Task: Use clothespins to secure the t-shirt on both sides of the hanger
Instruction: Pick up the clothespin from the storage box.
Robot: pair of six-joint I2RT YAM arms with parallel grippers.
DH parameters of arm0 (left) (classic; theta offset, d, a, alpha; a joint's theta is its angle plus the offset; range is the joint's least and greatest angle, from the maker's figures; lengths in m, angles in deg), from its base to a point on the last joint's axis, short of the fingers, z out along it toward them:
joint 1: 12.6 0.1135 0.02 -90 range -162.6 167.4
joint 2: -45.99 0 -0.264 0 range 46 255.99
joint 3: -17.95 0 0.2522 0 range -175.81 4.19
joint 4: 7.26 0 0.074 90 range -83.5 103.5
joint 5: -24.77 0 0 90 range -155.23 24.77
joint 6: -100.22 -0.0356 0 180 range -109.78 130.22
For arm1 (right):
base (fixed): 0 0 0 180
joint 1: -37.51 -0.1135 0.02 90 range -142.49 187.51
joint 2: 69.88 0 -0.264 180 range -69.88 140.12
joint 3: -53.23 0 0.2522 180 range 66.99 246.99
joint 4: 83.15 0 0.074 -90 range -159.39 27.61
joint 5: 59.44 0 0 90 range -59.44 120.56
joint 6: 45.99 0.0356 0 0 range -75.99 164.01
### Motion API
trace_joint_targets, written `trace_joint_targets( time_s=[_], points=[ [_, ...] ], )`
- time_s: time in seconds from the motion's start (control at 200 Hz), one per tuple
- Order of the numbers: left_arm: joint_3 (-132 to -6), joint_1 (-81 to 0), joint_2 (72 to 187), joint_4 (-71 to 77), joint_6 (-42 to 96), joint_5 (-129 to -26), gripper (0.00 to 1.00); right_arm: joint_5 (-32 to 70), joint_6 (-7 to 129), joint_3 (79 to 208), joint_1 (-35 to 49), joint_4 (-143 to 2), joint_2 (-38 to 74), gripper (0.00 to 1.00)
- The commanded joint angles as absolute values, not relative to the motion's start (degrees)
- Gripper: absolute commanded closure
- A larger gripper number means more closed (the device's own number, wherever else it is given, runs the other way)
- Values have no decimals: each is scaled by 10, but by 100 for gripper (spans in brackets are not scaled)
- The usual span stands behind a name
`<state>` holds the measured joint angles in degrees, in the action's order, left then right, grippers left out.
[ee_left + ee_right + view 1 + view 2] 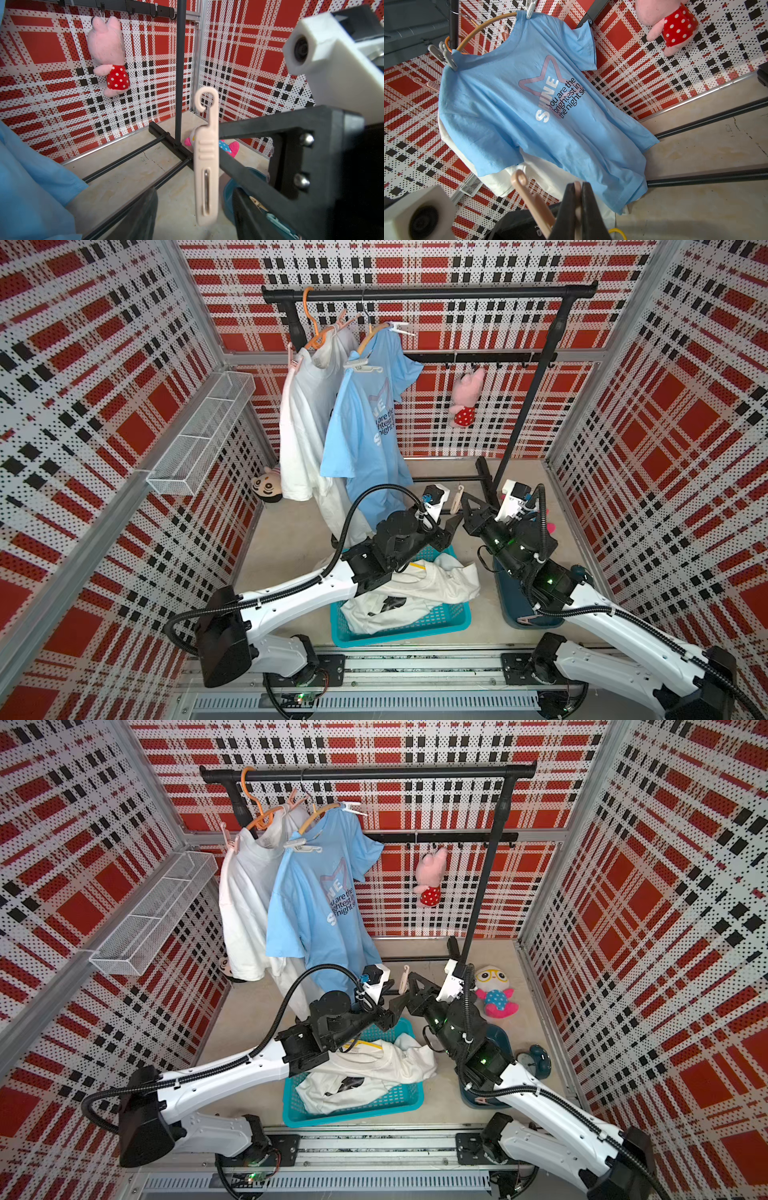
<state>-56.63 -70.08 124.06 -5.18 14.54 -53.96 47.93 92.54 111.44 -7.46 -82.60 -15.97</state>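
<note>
Right end effector (577,187) is clamped shut on a beige clothespin (533,199), whose ringed end sticks clear of the jaws. The right wrist view shows the two black fingers (566,207) pressed on it, which the top views are too coarse to show. Left end effector (455,524) sits just beside it with jaws partly apart. The left wrist view gives the peg's whole length, hook, ribs and spring slot, but not whether a finger touches it. Nearest, a teal basket (457,620) under the left arm holds a crumpled white garment (415,589), and a dark blue bin (509,601) sits under the right arm. Beyond them the tabletop (299,531) lies open up to the rack's base bar (449,479). A plush with yellow glasses (494,990) shows whole in a top view; where the angle shifts, the right arm hides all but a pink edge. Farther back the blue t-shirt (365,427) hangs on a tan hanger (368,339), with white clothespins (401,328) on both shoulders. Left of it a white t-shirt (303,427) hangs on an orange hanger (311,323) with pink pegs (293,360). Right of the blue shirt the rail (478,293) runs open to the right post, with a pink plush (467,398) hanging lower. A wire shelf (199,435) juts from the left wall.
</note>
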Motion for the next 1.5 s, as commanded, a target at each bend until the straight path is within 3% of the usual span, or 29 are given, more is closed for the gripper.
trace_joint_targets(
  time_s=[0.0,0.591,0.712,0.737,0.942,1.133,1.493],
  points=[
    [-587,-704,1247,-51,138,-539,44,464,911,1117,-81,-837,-158,100],
    [-563,-698,1232,-91,153,-546,85,483,885,1111,-83,-813,-168,100],
    [-555,-689,1227,-85,160,-544,88,491,821,1112,-82,-804,-182,44],
    [-555,-685,1226,-81,161,-548,90,496,807,1113,-81,-796,-188,36],
    [-537,-644,1203,-48,127,-594,98,427,705,1151,-47,-675,-232,20],
    [-530,-633,1184,-4,42,-603,100,273,708,1230,-2,-550,-217,10],
    [-537,-647,1178,3,2,-609,100,205,785,1265,-2,-599,-145,17]
  ],
)
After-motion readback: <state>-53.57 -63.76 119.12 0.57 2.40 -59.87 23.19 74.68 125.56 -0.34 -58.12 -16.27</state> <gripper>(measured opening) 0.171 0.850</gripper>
